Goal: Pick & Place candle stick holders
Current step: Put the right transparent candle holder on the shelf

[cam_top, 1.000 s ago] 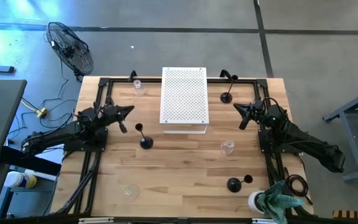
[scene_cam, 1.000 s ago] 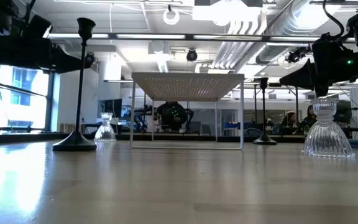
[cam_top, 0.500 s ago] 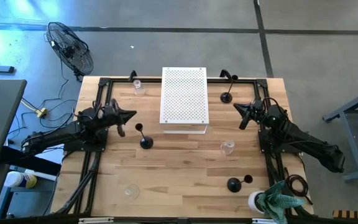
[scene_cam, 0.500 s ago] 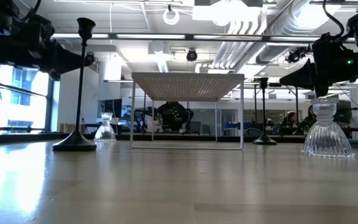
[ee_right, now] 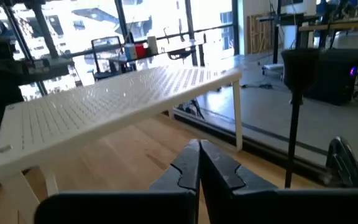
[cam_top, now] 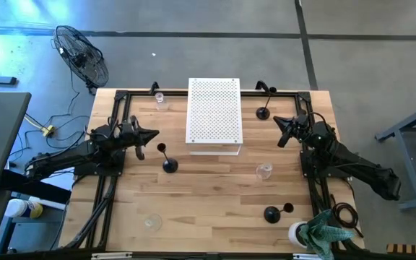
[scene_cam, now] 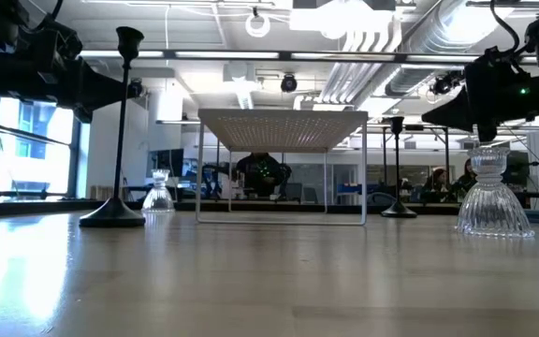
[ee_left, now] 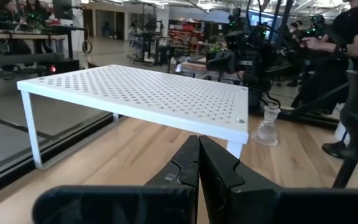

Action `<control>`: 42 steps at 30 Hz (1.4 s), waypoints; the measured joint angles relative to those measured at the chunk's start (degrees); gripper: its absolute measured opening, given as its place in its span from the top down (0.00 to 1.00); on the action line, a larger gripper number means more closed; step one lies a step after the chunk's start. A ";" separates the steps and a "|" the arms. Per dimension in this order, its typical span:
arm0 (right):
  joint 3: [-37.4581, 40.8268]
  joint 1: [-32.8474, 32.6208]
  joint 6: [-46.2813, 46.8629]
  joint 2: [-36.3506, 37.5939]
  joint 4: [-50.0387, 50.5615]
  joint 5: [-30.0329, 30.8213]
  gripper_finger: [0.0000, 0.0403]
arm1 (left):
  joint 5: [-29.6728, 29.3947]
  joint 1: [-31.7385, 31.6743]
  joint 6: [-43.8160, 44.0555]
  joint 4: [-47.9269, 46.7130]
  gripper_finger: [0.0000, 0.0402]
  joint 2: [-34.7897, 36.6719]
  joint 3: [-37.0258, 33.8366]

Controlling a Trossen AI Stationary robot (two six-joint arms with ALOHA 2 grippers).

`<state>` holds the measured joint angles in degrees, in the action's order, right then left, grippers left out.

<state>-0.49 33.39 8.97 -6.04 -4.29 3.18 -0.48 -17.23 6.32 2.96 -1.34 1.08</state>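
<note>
1. Task progress: by my judgement nothing is yet placed. No candle stick holder is being carried, and none is standing on the white perforated board (cam_top: 214, 115).
2. Left gripper (cam_top: 152, 133): it is hovering above the desk (cam_top: 208, 202) with its fingers pressed together and holding nothing, as the left wrist view shows. The tall black holder (cam_top: 167, 160) is standing just beside it, toward the desk's front edge.
3. Right gripper (cam_top: 278, 123): it is likewise closed and empty, hanging above the desk on the far side of the board from the left gripper. A black holder (cam_top: 263, 110) is standing near it toward the back rail; a clear glass holder (cam_top: 264, 171) is sitting near it toward the front.
4. Remaining holders: a clear one (cam_top: 160, 98) is resting at the back, near the board's corner and well away from the left gripper; another clear one (cam_top: 152, 222) and a black one (cam_top: 273, 213) are sitting near the front edge, well apart from both grippers.
5. Surface: the desk is pale wood planking with a black frame along its edges. A green cloth (cam_top: 322, 232) is lying at the front corner on the right arm's side.
6. Room: a floor fan (cam_top: 82, 56) is standing on grey concrete beyond the desk's left rear corner. Seated people are showing far off in the low view.
</note>
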 joint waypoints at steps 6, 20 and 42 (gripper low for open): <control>-0.02 -0.06 8.63 0.00 -4.95 -2.22 1.00 | 3.22 0.00 1.64 -0.10 1.00 0.00 0.00; -8.84 -5.23 4.28 -1.36 -3.05 -7.39 1.00 | -3.72 0.00 -3.30 0.30 1.00 0.00 0.00; -39.13 -39.21 24.28 -38.48 41.58 16.03 0.98 | -9.08 0.00 -4.53 -0.11 1.00 0.00 0.00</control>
<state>-39.62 -5.82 33.25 -44.53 37.29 19.21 -9.56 -17.23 1.78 2.85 -1.34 1.08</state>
